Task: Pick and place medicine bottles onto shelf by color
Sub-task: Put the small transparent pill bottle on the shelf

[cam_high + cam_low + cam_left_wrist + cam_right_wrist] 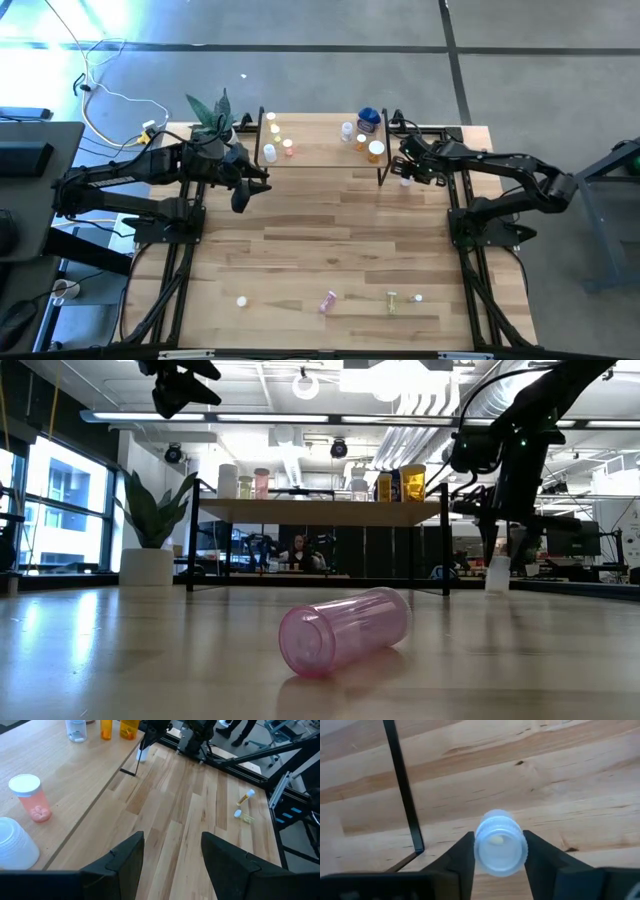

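Observation:
The shelf (320,158) stands at the table's far side. On its left part are white, pink and yellowish bottles (272,150). On its right part are a blue bottle (368,120), a clear one and orange ones (375,150). My right gripper (405,175) is beside the shelf's right front leg (402,785), shut on a small white bottle (500,845). My left gripper (172,855) is open and raised in front of the shelf's left end, holding nothing. A pink bottle (345,630) lies on its side near the table's near edge. My right gripper pinches the small white bottle between its two fingers (460,857), which sit on either side of its capped top (482,845). The fingers come from above, pointing down. The bottle stays upright below them (497,573); whether its base touches the table, I cannot tell.
Near the table's near edge lie a white bottle (241,300), the pink one (327,300), a yellow-green one (391,300) and a yellow one with a white cap (417,297). A potted plant (212,120) stands by the shelf's left end. The table's middle (330,230) is bare wood.

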`<state>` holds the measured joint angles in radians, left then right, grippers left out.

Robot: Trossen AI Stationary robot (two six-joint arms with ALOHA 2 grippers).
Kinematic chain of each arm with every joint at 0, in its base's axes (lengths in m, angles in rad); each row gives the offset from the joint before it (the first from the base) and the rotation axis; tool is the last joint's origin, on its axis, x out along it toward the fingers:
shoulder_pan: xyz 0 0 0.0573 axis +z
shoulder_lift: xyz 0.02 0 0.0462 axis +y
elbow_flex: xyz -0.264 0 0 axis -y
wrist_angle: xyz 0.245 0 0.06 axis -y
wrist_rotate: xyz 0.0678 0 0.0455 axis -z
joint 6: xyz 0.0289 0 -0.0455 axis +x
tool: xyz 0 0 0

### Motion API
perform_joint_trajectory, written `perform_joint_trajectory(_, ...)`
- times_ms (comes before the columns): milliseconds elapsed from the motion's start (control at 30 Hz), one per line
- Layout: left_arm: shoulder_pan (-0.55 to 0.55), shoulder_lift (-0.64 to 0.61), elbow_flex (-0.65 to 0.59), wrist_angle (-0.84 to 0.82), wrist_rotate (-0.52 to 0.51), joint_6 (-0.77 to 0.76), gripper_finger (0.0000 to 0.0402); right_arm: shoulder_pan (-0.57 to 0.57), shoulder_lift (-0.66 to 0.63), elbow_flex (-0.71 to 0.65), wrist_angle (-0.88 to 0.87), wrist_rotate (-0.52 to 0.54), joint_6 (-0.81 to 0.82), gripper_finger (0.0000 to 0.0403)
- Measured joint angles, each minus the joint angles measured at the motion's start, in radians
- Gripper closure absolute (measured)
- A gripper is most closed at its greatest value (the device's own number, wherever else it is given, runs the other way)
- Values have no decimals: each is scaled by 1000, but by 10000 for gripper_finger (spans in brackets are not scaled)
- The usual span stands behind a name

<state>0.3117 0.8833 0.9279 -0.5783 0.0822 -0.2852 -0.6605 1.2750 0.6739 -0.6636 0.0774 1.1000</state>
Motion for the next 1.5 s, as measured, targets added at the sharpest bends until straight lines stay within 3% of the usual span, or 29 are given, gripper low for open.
perform_joint_trajectory(233,0,0,0,-1,0,8,216,23,-33,1,-38,-80,7,282)
perform_joint_trajectory(467,2,0,0,-1,0,37,216,160,-54,92,-263,-103,64,277)
perform_joint_trajectory(767,2,0,0,-1,0,53,216,331,-54,220,-404,-26,207,277)
perform_joint_trajectory(967,2,0,0,-2,1,53,216,338,-53,282,-461,35,235,276)
perform_joint_trajectory(1267,2,0,0,-9,1,53,216,374,-53,421,-568,45,229,275)
perform_joint_trajectory(1500,2,0,0,-9,1,72,216,435,-53,480,-451,-14,195,274)
